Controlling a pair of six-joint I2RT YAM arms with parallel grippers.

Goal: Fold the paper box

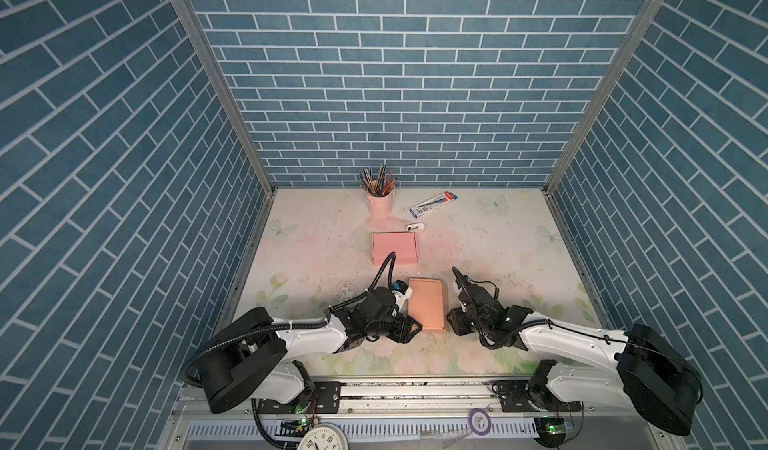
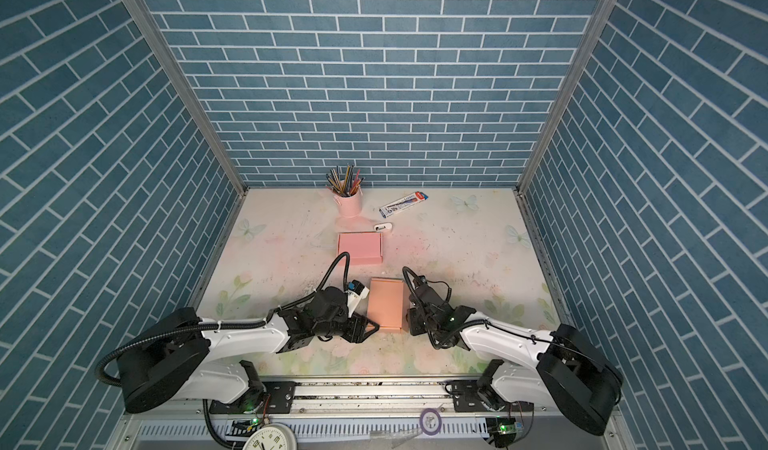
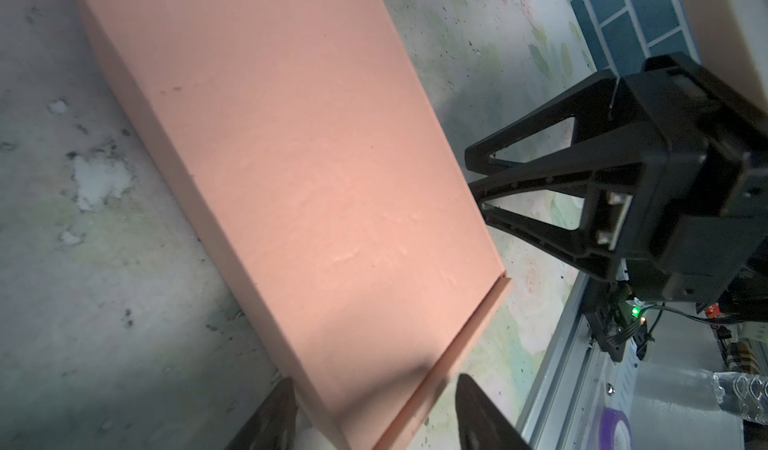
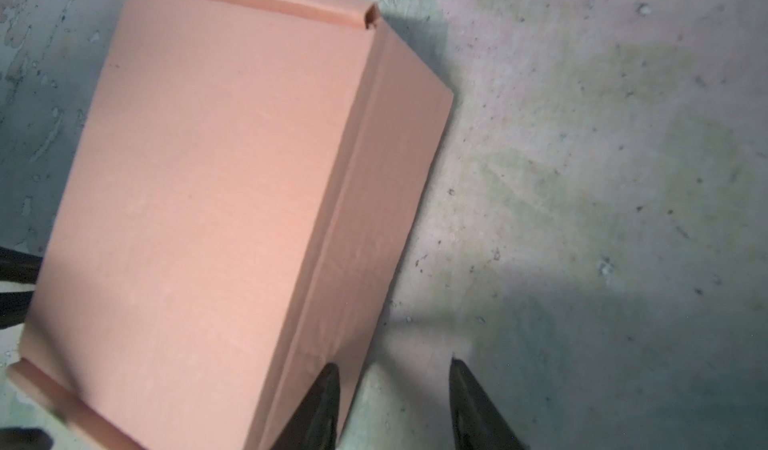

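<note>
Orange paper box flat between left end effector and right end effector; long axis front-to-back, crosswise to them. Both have jaws apart, nothing held.

The counter holds two boxes: one orange box and one pink box. There is one pink cup with a bunch of pencils too crowded to count, one pencil pack and one small white object. Two pincers show, the left pincer and the right pincer. One clock and one purple tape roll sit by the front rail.
</note>
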